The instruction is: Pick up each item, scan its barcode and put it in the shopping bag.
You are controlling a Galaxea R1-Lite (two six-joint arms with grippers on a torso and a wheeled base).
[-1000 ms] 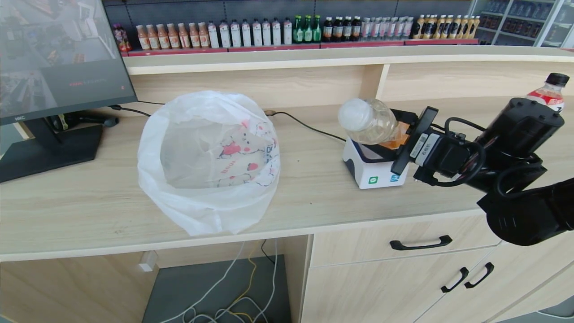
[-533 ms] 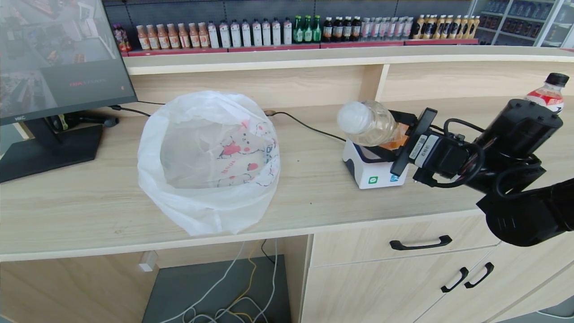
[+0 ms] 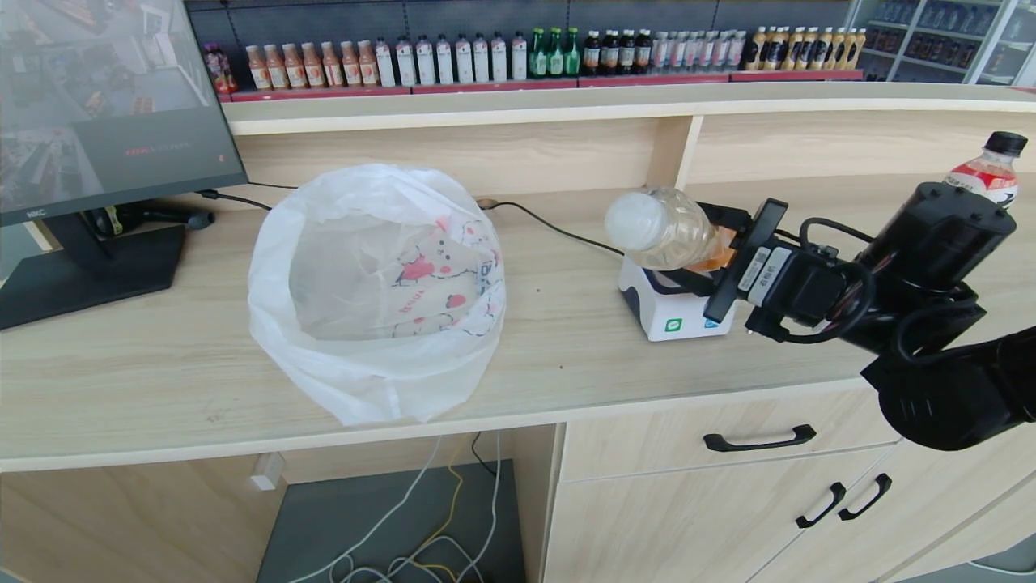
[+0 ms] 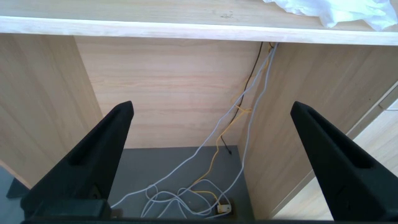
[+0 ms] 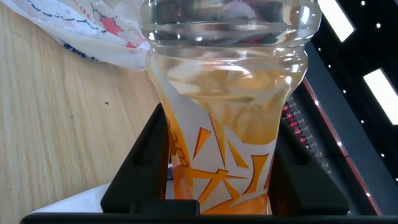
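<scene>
Within the clamped right gripper [image 3: 717, 244] we hold a clear plastic bottle [image 3: 660, 228] with orange-patterned label; left gripper [image 4: 211, 111] fingers spread apart.

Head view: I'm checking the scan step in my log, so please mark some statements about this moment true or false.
1. The right gripper is shut on a clear bottle held sideways over the scanner. True.
2. The shopping bag lies folded flat. False: it stands open on the counter.
3. A black-capped bottle stands upright farther right on the counter. True.
4. The left gripper grips the bag's rim. False: it is open and empty, below the counter's edge.
</scene>
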